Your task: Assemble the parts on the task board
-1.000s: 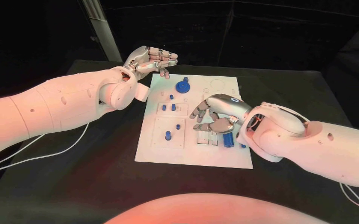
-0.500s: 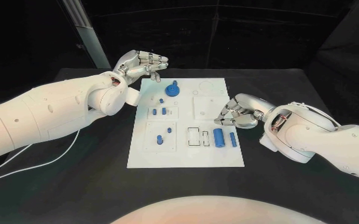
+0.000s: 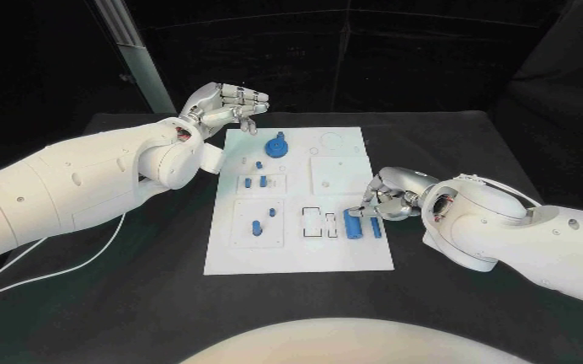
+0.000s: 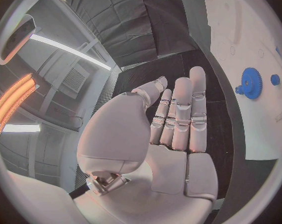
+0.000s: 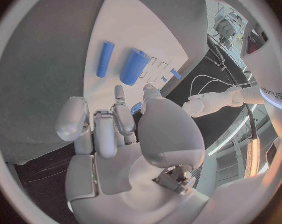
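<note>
Head view: task board (image 3: 365,254) carries blue parts (image 3: 354,226); left robot hand (image 3: 227,106) part open, right robot hand (image 3: 384,198) curled empty.

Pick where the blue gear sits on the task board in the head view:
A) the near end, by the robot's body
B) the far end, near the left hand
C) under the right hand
B: the blue gear lies at the far end of the task board, just below the raised left hand.

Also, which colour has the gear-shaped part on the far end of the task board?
Blue. The gear shows best in the left wrist view.
</note>
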You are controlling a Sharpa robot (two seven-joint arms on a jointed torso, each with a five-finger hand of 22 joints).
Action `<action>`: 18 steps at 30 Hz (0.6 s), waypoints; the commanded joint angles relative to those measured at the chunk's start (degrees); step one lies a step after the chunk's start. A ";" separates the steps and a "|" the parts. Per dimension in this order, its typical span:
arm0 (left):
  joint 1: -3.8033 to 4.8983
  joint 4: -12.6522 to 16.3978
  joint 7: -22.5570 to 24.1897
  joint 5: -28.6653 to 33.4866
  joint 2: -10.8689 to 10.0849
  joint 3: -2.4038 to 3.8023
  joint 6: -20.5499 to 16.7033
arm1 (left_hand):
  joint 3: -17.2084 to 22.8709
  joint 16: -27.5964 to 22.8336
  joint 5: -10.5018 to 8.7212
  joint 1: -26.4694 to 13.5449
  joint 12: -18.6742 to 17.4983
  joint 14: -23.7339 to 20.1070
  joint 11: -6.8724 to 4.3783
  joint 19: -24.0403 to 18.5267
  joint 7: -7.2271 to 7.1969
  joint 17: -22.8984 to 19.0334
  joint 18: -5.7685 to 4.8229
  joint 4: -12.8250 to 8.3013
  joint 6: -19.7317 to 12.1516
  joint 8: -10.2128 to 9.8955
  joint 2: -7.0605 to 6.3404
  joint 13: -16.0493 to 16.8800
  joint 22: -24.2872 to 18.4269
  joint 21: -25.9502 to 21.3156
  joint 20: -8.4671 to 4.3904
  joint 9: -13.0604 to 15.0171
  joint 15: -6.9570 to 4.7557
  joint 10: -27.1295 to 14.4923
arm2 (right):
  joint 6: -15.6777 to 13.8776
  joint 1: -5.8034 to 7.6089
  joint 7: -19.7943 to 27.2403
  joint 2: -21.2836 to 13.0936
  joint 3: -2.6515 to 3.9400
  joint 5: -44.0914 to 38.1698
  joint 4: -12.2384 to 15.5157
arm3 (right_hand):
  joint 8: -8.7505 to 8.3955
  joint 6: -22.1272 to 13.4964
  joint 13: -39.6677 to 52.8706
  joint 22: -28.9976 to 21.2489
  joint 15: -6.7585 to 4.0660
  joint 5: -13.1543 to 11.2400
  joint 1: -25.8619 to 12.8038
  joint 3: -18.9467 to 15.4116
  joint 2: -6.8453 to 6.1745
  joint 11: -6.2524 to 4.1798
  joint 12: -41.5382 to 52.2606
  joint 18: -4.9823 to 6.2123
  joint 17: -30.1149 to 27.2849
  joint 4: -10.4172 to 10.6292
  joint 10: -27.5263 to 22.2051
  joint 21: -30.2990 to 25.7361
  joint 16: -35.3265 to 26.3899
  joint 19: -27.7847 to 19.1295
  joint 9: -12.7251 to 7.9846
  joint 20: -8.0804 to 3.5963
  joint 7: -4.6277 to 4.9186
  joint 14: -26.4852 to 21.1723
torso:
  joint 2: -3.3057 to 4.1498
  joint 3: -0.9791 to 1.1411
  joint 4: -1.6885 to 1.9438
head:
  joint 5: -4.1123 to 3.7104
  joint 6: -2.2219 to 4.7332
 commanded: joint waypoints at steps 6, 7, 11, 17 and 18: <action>0.03 0.11 0.30 0.07 -0.08 -0.01 0.74 | -0.06 -0.09 -0.08 -0.70 0.36 -0.34 0.03 -0.44 0.16 -0.15 0.76 0.44 -0.17 0.31 0.41 -0.09 -0.13 -0.26 0.03 -0.07 0.03 -0.54 | 3.63 -0.87 -3.44 2.01 -0.06 -2.29 -1.23 | 0.56 -0.64 0.38 0.35 0.05 -0.60 -0.66 -0.76 -0.04 0.21 0.38 -0.71 3.21 0.03 0.18 0.36 0.30 0.19 0.25 0.10 -0.04 3.91 | 0.11 -0.07 -0.03 | 0.10 -0.05; 0.03 0.11 0.30 0.07 -0.08 -0.01 0.74 | -0.07 -0.08 -0.08 -0.74 0.38 -0.34 0.03 -0.44 0.16 -0.16 0.76 0.48 -0.18 0.32 0.43 -0.09 -0.14 -0.27 0.04 -0.08 0.03 -0.55 | 3.72 -0.99 -3.46 2.13 -0.06 -2.29 -1.28 | 0.58 -0.67 0.39 0.34 0.05 -0.61 -0.62 -0.79 -0.03 0.22 0.38 -0.70 3.21 0.01 0.17 0.36 0.30 0.18 0.27 0.10 -0.04 3.91 | 0.12 -0.06 -0.03 | 0.15 -0.06; 0.02 0.11 0.28 0.07 -0.09 -0.02 0.78 | -0.08 -0.07 -0.08 -0.84 0.43 -0.34 0.04 -0.44 0.16 -0.18 0.76 0.56 -0.20 0.33 0.48 -0.09 -0.15 -0.29 0.06 -0.08 0.04 -0.59 | 4.49 -1.52 -3.67 2.89 -0.07 -2.32 -1.82 | 0.69 -0.78 0.42 0.42 0.07 -0.65 -0.42 -0.91 0.03 0.23 0.34 -0.71 3.30 -0.06 0.13 0.40 0.35 0.18 0.37 0.11 -0.03 3.92 | 0.10 -0.08 0.04 | 0.14 -0.23; 0.02 0.09 0.23 0.07 -0.11 -0.03 0.80 | -0.08 -0.07 -0.08 -0.84 0.43 -0.34 0.04 -0.44 0.16 -0.18 0.76 0.56 -0.20 0.33 0.48 -0.09 -0.15 -0.29 0.06 -0.08 0.04 -0.59 | 5.65 -2.34 -3.82 4.07 -0.07 -2.51 -2.45 | 0.94 -1.04 0.51 0.53 0.10 -0.47 0.07 -1.13 0.29 0.26 0.25 -0.73 3.34 -0.14 0.02 0.47 0.37 0.15 0.60 0.15 0.01 3.91 | 0.11 -0.05 0.04 | 0.24 -0.40; 0.02 0.08 0.22 0.07 -0.12 -0.03 0.81 | -0.08 -0.07 -0.08 -0.84 0.43 -0.34 0.04 -0.44 0.16 -0.18 0.76 0.56 -0.20 0.33 0.48 -0.09 -0.15 -0.29 0.06 -0.08 0.04 -0.59 | 5.85 -2.55 -3.84 4.39 -0.07 -2.77 -2.63 | 1.01 -1.11 0.51 0.54 0.11 -0.40 0.21 -1.19 0.35 0.27 0.20 -0.73 3.34 -0.16 -0.02 0.48 0.37 0.13 0.66 0.15 0.02 3.90 | 0.07 -0.07 0.01 | 0.27 -0.45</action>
